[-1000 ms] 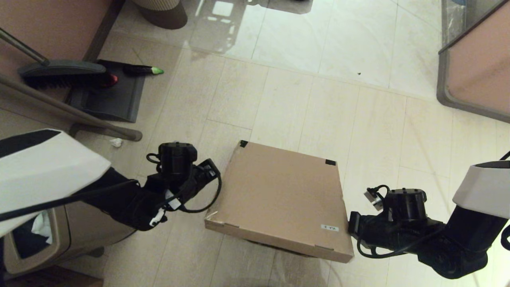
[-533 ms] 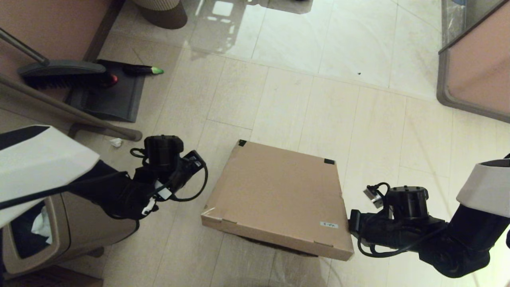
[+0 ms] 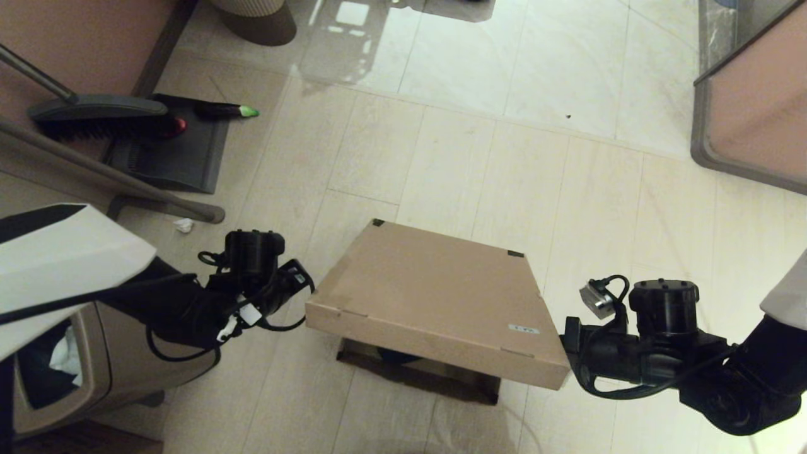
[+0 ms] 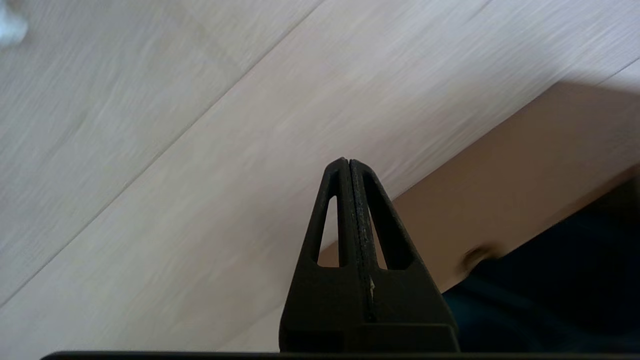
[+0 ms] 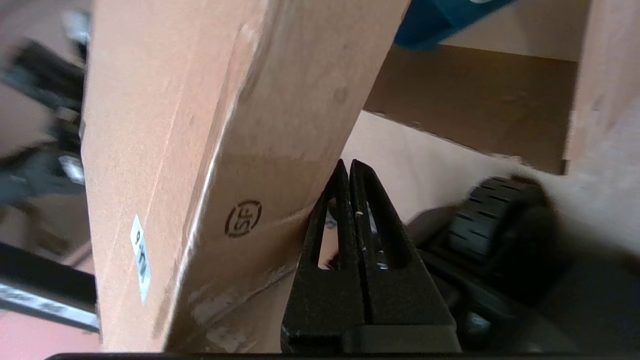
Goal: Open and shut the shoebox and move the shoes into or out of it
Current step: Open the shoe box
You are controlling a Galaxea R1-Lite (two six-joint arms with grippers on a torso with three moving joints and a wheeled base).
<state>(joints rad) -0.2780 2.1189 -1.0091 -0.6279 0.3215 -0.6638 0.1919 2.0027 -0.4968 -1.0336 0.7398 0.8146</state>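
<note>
While both sets of fingers are pressed together on nothing, the right gripper is wedged under the near right corner of the shoebox lid, and the left gripper is placed at its near left corner. The lid is tilted up, a teal shoe being glimpsed inside the shoebox on the tiled floor.

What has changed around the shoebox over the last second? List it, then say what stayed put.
The shoebox lid has tipped up at its near edge, opening a dark gap over the box beneath. The right gripper, fingers shut, is under the lid's near right corner and has risen with it. The left gripper, also shut, has pulled back from the lid's left side, and is now beside its near left corner. The broom, dustpan and trash bin stayed put.
</note>
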